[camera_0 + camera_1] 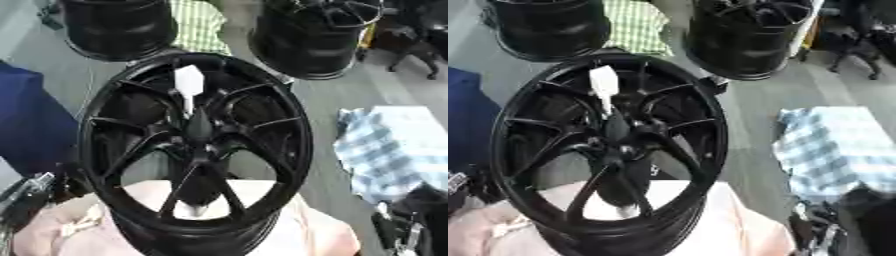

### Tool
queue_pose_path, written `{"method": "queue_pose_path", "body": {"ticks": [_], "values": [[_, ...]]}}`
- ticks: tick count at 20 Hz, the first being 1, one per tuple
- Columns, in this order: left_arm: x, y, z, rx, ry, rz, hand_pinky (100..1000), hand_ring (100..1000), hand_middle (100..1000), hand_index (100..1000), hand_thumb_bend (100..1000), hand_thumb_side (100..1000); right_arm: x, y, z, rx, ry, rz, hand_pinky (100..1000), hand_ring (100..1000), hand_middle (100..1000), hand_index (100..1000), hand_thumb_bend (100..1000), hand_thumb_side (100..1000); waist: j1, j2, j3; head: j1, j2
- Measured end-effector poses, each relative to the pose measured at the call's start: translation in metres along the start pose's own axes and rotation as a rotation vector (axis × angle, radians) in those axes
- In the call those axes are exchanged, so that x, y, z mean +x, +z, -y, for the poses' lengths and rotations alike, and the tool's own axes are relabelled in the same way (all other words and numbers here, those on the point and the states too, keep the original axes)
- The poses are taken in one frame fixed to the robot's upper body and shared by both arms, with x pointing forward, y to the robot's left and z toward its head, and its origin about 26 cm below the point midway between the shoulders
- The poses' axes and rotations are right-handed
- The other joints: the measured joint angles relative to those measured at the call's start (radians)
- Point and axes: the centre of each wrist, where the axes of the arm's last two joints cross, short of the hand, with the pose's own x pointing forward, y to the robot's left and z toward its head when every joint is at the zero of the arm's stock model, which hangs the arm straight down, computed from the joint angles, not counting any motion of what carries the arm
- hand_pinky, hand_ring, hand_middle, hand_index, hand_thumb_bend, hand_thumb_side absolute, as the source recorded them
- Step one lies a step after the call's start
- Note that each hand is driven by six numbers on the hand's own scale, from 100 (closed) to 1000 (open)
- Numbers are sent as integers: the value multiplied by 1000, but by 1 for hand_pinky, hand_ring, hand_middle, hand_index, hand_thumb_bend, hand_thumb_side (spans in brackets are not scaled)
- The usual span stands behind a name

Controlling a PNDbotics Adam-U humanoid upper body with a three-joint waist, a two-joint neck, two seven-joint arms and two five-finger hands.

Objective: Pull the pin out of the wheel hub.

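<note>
Left eye view: the wheel hub (197,150) is seen upright on a pink cloth (289,235), with the pin (198,124) seated at its centre, not yet pulled. The left hand (26,192) and right hand (398,230) are kept at the lower corners; finger states cannot be told.

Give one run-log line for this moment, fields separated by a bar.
wheel hub: upright on pink cloth | pin: in hub centre, white tag above | left hand: lower left, off hub | right hand: lower right, off hub
</note>
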Motion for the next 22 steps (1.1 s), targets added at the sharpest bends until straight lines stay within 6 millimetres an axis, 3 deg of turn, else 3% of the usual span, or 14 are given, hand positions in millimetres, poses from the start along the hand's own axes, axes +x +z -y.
{"method": "queue_pose_path", "body": {"ticks": [11, 12, 13, 14, 15, 16, 22], "values": [[0, 1, 0, -10, 8, -7, 610, 595, 624, 831, 100, 887, 1, -3, 10, -54, -13, 11, 627, 652, 669, 889, 100, 458, -8, -12, 0, 0, 0], [-1, 1, 1, -12, 11, -10, 610, 595, 624, 831, 100, 888, 3, -8, 15, -68, -2, 22, 631, 654, 679, 890, 100, 1000, -11, -14, 0, 0, 0], [-1, 2, 1, -13, 14, -14, 610, 595, 624, 831, 100, 892, 8, -13, 21, -83, 10, 39, 636, 656, 673, 892, 100, 431, -13, -17, 0, 1, 0], [-2, 3, 2, -15, 17, -18, 610, 595, 624, 831, 100, 893, 13, -20, 28, -100, 23, 60, 637, 656, 674, 892, 100, 430, -16, -21, 0, 1, 0], [-1, 4, 2, -16, 18, -19, 610, 595, 625, 831, 100, 897, 22, -27, 34, -118, 35, 90, 649, 663, 682, 897, 100, 595, -20, -26, 2, 1, 0], [-1, 4, 2, -18, 20, -21, 610, 595, 625, 831, 100, 896, 33, -35, 39, -132, 46, 125, 649, 663, 682, 897, 100, 410, -23, -30, 5, 1, 0], [2, 4, 2, -30, 24, -29, 611, 596, 626, 832, 100, 898, 110, -63, 53, -116, 79, 403, 695, 687, 706, 909, 100, 365, -43, -47, 20, -9, 0]]}}
